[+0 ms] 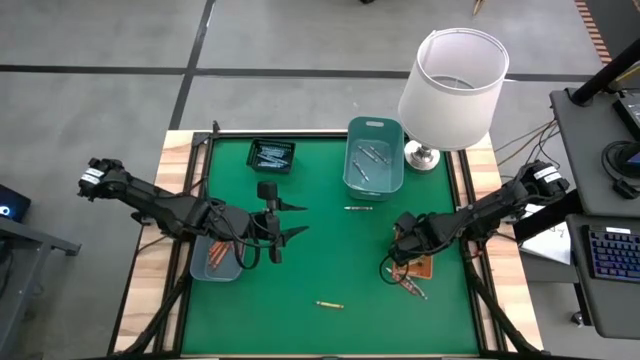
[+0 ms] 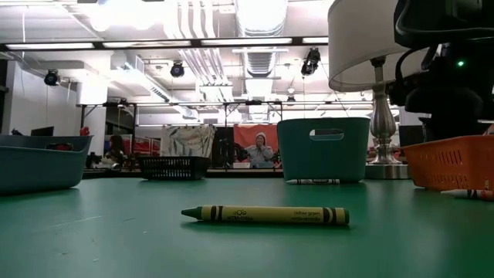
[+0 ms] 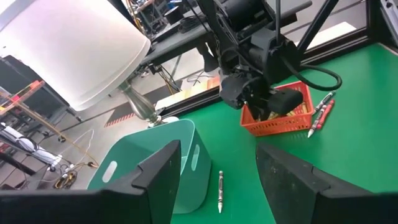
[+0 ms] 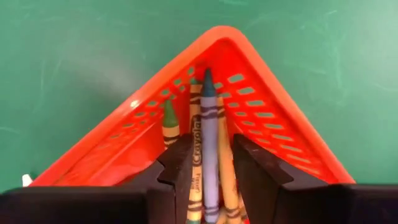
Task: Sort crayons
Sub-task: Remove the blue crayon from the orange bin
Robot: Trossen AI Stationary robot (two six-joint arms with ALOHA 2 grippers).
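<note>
My right gripper [image 1: 405,247] points down into the orange basket [image 4: 261,118], closing on a small bunch of crayons [image 4: 209,155]; a green crayon [image 4: 169,124] leans in the basket's corner beside them. My left gripper [image 1: 296,220] is open and empty above the table's left middle, near a blue-grey tray [image 1: 215,260] holding orange crayons. A yellow-green crayon [image 2: 266,215] lies flat near the front edge. Another crayon [image 1: 358,208] lies in front of the teal bin [image 1: 375,155]. Two or three crayons [image 3: 320,112] lie beside the basket. My right gripper is closing on a bunch of about three crayons between its two fingers [image 4: 180,168], with the blue crayon's shaft [image 4: 210,180] in the middle. The fingers come from above, pointing down along the crayons. The crayons' tips point into the basket's corner; their lower ends are hidden.
A white-shaded lamp [image 1: 452,85] stands at the far right corner beside the teal bin, which holds some crayons. A black tray [image 1: 270,155] with crayons sits at the far left. The green mat's middle [image 1: 340,255] has open room.
</note>
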